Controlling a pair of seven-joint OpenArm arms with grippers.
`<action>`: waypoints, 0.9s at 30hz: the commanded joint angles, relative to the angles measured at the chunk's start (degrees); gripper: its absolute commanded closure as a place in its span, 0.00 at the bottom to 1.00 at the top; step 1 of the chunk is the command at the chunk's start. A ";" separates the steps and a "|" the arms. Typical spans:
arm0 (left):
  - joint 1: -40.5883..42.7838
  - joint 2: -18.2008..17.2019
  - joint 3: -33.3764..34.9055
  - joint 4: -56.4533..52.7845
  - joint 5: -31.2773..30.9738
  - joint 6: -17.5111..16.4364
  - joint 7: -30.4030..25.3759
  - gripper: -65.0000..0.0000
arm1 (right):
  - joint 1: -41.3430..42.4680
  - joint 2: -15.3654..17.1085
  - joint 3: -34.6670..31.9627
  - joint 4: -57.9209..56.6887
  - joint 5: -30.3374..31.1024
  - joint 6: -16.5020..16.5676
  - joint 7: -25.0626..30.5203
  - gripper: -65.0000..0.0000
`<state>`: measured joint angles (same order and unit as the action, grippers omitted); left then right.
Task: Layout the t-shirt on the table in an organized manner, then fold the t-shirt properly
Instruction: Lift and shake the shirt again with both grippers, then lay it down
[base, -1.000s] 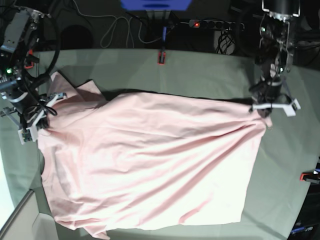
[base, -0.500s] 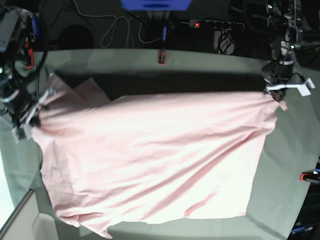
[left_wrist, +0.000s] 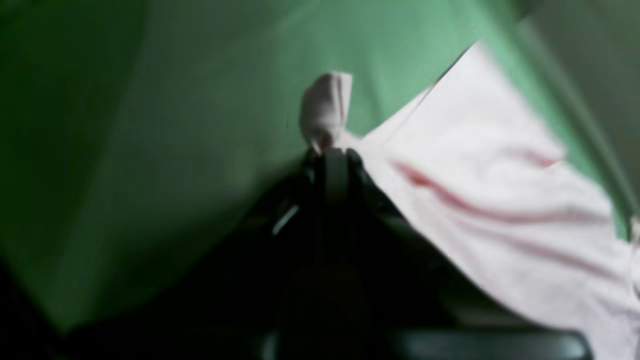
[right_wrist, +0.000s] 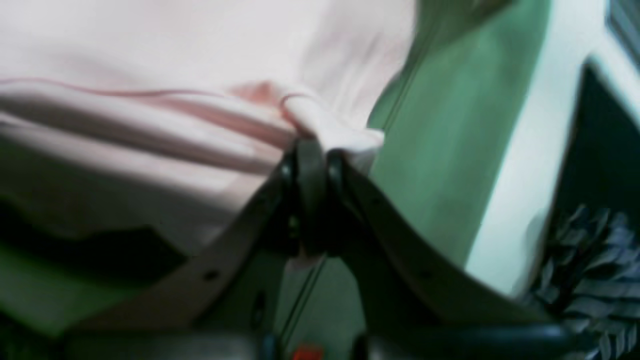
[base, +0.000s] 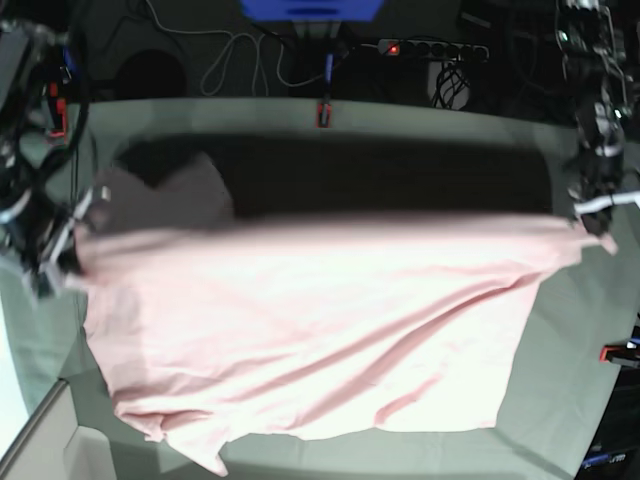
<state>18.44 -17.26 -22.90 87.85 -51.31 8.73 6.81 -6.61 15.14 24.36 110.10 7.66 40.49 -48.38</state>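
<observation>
The pale pink t-shirt is stretched wide across the table, its plain side up and no print showing. Its top edge is pulled taut and raised, and it throws a dark shadow band on the cloth behind it. At the right end, my left gripper is shut on a shirt corner; the left wrist view shows the gripper pinching a nub of pink fabric. My right gripper, at the left end, is shut on the other corner, seen close as the gripper clamping a bunched fold.
A red clamp sits on the table's far edge and another clamp on the right edge. A power strip and cables lie behind the table. A white box edge shows at the lower left.
Both grippers have moved outward and up, away from each other. The shirt's top edge has gone from slack to taut and lifted, and the shadow behind it has widened.
</observation>
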 joint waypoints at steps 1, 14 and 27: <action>-1.25 -2.04 -0.80 1.07 0.63 0.45 -2.63 1.00 | 1.64 1.88 0.39 1.06 -0.85 -0.49 0.60 1.00; -44.59 -9.34 22.68 -15.02 0.98 0.45 6.95 1.00 | 37.86 9.44 -10.34 -22.06 -0.85 -0.49 0.69 1.00; -93.44 -1.95 50.02 -52.56 2.39 -8.69 6.60 1.00 | 73.21 7.15 -15.35 -45.01 -13.24 -0.49 4.12 1.00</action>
<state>-74.24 -18.94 27.07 35.05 -49.01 0.01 13.69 63.86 21.76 8.93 63.92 -6.42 40.36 -46.30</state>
